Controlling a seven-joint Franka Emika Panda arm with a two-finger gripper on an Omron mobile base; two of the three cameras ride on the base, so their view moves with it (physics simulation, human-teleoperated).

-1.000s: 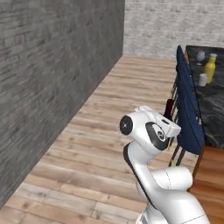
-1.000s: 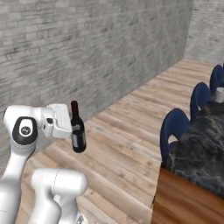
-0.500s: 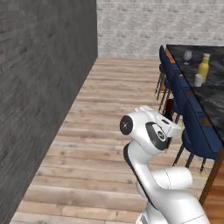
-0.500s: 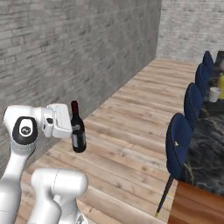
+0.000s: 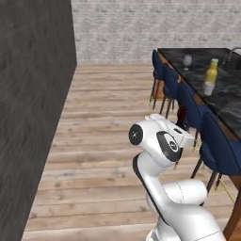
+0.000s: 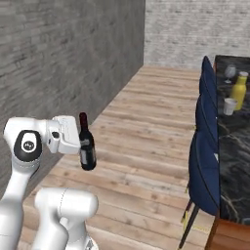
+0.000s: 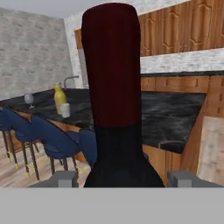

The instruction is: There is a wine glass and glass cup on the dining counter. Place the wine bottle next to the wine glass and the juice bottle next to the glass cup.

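Wine bottle upright in the gripper, carried in the air over the wood floor, well short of the dining counter. Gripper jaws clamped on the bottle's body from the side; reddish top above the hand, dark base below it. In the hand view the bottle's neck and red top rise up the middle, with one light grey finger tip on each side of the shoulder. In the left base view the bottle is mostly hidden behind the arm's white wrist; a dark sliver by the wrist is probably its neck, cannot confirm.

On the counter, toward its far end: juice bottle upright, glass cup just beside it on the near side, apart or touching cannot be told. Wine glass stands beyond the juice bottle, nearer the far edge, apart from it. Same three seen in the left base view: wine glass, juice bottle, glass cup.

Blue stools in a row along the counter's near long edge, between arm and counter. Grey brick wall on the other side of the arm.
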